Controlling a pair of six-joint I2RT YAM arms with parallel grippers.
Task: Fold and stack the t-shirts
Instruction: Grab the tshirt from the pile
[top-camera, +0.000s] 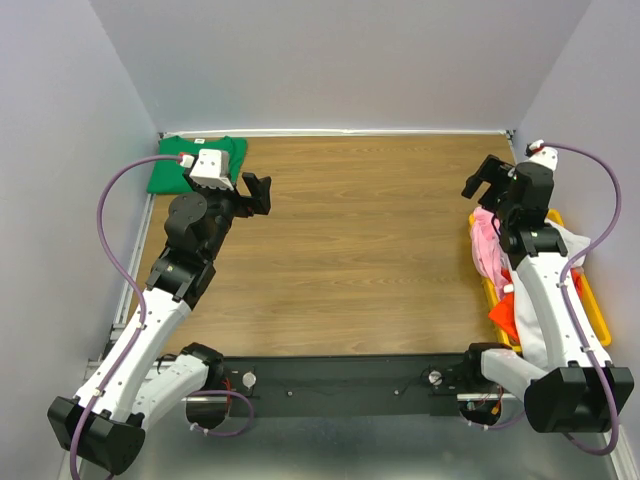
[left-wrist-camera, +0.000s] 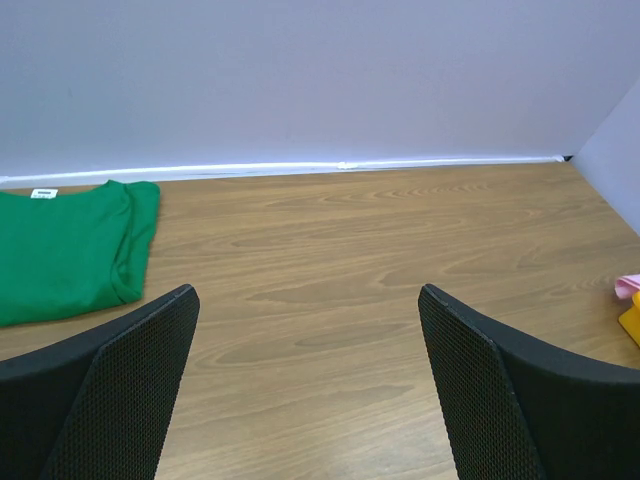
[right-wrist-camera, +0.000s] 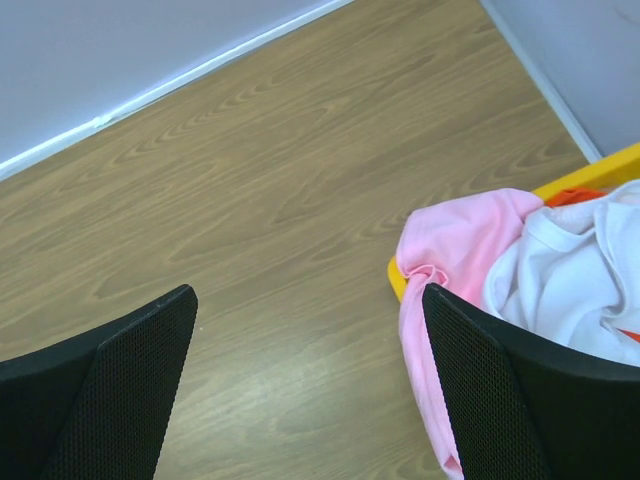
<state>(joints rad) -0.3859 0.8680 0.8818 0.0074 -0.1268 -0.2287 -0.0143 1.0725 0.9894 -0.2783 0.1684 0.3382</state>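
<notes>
A: Where are the t-shirts?
B: A folded green t-shirt (left-wrist-camera: 60, 250) lies in the tabletop's (top-camera: 370, 250) far-left corner. A pink t-shirt (right-wrist-camera: 455, 240), white t-shirt (right-wrist-camera: 570, 270) and orange-red t-shirt (top-camera: 503, 318) are heaped in a yellow bin (right-wrist-camera: 600, 165) at the right edge.
A: And the grippers?
B: The left gripper (left-wrist-camera: 305, 300) and right gripper (right-wrist-camera: 310, 300) both gape wide, holding nothing.

No writing can be read in any view; the only marked thing is a small white label (left-wrist-camera: 43, 193) sitting at the neck edge of the folded green t-shirt (left-wrist-camera: 62, 255), and the dark print on it is too small and blurred to make out.
</notes>
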